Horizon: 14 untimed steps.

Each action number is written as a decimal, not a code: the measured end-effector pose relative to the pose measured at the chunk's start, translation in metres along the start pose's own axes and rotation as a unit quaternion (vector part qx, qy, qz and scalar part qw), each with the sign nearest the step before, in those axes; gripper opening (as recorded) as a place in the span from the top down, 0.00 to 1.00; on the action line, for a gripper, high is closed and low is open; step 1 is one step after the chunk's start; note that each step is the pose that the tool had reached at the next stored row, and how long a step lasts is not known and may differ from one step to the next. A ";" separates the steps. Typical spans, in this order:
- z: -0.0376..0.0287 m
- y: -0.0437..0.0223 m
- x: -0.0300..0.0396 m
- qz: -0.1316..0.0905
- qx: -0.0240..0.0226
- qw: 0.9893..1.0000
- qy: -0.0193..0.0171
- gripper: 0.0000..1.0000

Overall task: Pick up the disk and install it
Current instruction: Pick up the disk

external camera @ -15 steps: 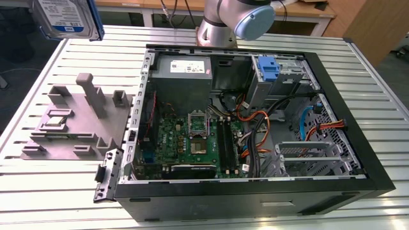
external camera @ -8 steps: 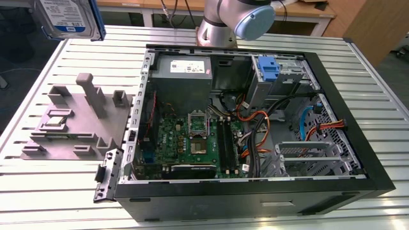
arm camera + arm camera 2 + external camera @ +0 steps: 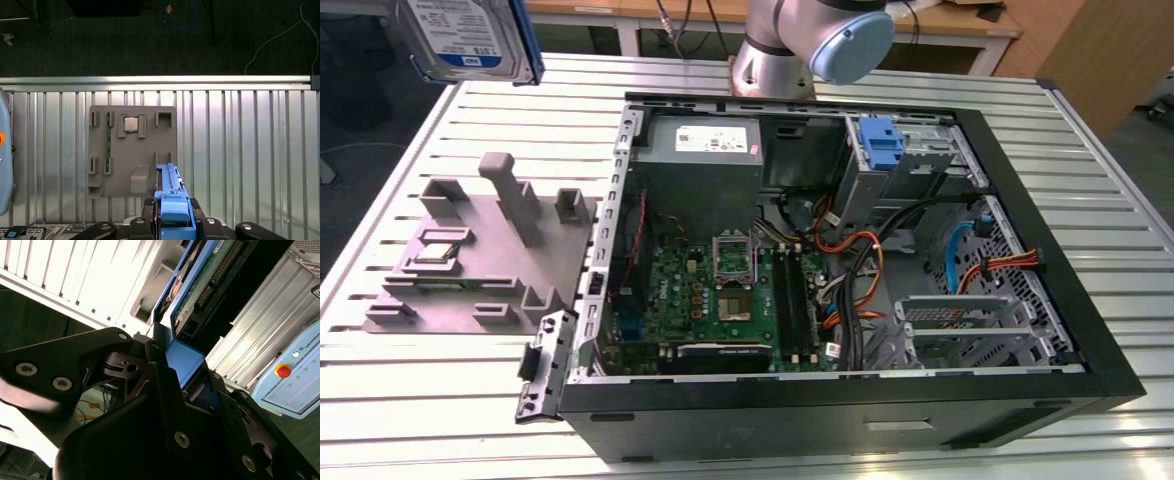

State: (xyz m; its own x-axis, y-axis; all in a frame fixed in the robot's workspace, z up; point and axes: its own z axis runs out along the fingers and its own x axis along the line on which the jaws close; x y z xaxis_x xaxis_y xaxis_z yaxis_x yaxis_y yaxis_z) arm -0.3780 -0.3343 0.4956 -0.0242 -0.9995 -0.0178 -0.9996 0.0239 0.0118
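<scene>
One claw [image 3: 174, 216]: clamped on the disk [image 3: 171, 187], which is pinched by its blue carrier.
Disk: held edge-on between the claw's fingers, above the table [image 3: 250, 150].
Grey fixture [image 3: 132, 155]: seen below the claw, well apart.

disk [image 3: 460, 35] above holder [image 3: 454, 270], holder on table [image 3: 440, 400], exterior view's left of case [image 3: 854, 410]

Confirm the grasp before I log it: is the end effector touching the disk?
Touching. In the second wrist view the end effector clamps the blue carrier edge of the disk between its fingers.
</scene>
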 end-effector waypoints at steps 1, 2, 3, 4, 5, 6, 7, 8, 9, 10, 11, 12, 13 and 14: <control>0.0000 -0.0004 0.0000 0.000 0.000 1.000 0.000 0.63; 0.0000 -0.0008 0.0000 0.000 0.000 1.000 0.000 0.63; 0.0000 -0.0011 0.0000 0.000 0.000 1.000 0.000 0.63; 0.0000 -0.0016 0.0000 0.000 0.000 1.000 0.000 0.63; 0.0000 -0.0020 0.0000 0.000 0.000 1.000 0.000 0.63; 0.0000 -0.0026 0.0000 0.000 0.000 1.000 0.000 0.63; 0.0000 -0.0031 0.0000 0.000 0.000 1.000 0.000 0.63; 0.0000 -0.0037 -0.0001 0.000 0.000 1.000 0.000 0.63; -0.0001 -0.0043 -0.0001 0.000 0.000 1.000 0.000 0.63; -0.0001 -0.0050 -0.0001 0.000 0.000 1.000 0.000 0.63; -0.0001 -0.0056 -0.0001 0.000 0.000 1.000 0.000 0.63; -0.0001 -0.0061 -0.0001 0.000 0.000 1.000 0.000 0.63; -0.0001 -0.0067 -0.0002 0.000 0.000 1.000 0.000 0.63; -0.0001 -0.0072 -0.0002 0.000 0.000 1.000 0.000 0.63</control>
State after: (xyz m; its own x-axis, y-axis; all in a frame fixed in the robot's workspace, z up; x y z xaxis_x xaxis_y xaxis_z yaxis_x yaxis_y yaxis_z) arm -0.3708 -0.3343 0.4956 -0.0241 -0.9995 -0.0179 -0.9996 0.0239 0.0118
